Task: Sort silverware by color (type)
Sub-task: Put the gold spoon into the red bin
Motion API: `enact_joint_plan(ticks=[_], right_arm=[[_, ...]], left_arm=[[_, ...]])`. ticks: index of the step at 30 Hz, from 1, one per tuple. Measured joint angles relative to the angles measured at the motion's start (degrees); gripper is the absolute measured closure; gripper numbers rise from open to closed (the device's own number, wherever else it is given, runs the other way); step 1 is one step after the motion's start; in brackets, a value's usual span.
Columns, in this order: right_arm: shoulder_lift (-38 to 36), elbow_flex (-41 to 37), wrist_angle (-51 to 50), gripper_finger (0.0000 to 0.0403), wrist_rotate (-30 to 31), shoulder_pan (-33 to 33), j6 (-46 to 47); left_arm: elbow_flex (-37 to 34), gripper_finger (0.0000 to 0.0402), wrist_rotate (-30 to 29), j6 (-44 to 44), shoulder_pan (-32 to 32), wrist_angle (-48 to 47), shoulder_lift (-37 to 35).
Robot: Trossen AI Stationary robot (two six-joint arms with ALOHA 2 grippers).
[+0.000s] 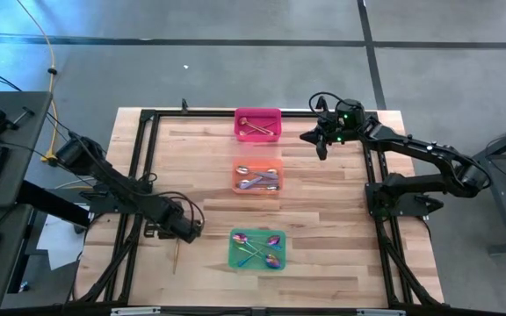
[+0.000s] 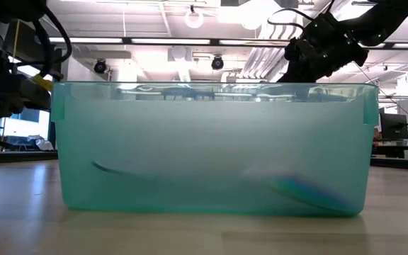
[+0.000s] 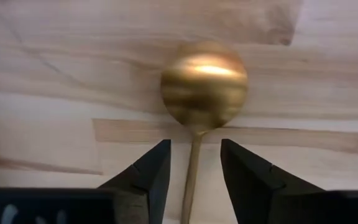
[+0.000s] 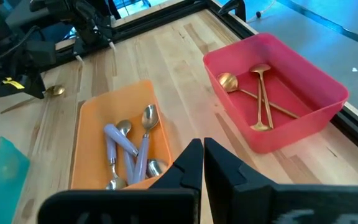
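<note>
My left gripper (image 3: 194, 163) jaws narrowly open astride the gold spoon (image 3: 202, 87), bowl pointing away, handle end sticking out past my fingers, right gripper (image 4: 202, 158) closed, empty.

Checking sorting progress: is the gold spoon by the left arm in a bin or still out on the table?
Out. The gold spoon lies on the bare wooden table, between the open left pincer fingers, not in any bin.

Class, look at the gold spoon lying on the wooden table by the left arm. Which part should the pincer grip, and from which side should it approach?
Grip the thin handle just behind the round bowl of the gold spoon, coming straight down from above. The spoon lies flat on the table, and the left pincer already straddles the handle with its fingers open on either side.
</note>
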Motion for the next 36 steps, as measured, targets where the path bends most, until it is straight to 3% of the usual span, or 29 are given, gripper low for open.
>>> enact_joint_plan(ticks=[5, 12, 16, 20, 28, 36], right_arm=[[0.00, 0.00, -0.07, 0.0403, 0.00, 0.00, -0.03], [-0.01, 0.00, 0.39, 0.0403, 0.00, -0.01, 0.02], [-0.02, 0.00, 0.41, 0.0403, 0.00, -0.01, -0.01], [-0.02, 0.00, 0.39, 0.0403, 0.00, 0.00, -0.01], [-0.02, 0.00, 0.39, 0.0403, 0.08, -0.02, 1.41], [-0.02, 0.00, 0.37, 0.0403, 0.37, 0.00, 2.94]], left_arm=[[0.00, 0.0301, 0.01, 4.40, 1.21, 1.79, 2.18], [0.19, 0.0389, 1.32, 12.83, 4.09, 3.61, 4.19], [-0.03, 0.0393, 2.14, 19.43, 6.45, 3.29, 2.89], [-0.11, 0.0397, -1.37, 25.60, 10.37, 2.46, 0.18], [-0.09, 0.0399, -5.34, 42.38, 26.28, 4.35, -5.58], [5.65, 0.0400, -6.22, 72.24, 47.09, 3.93, -4.44]])
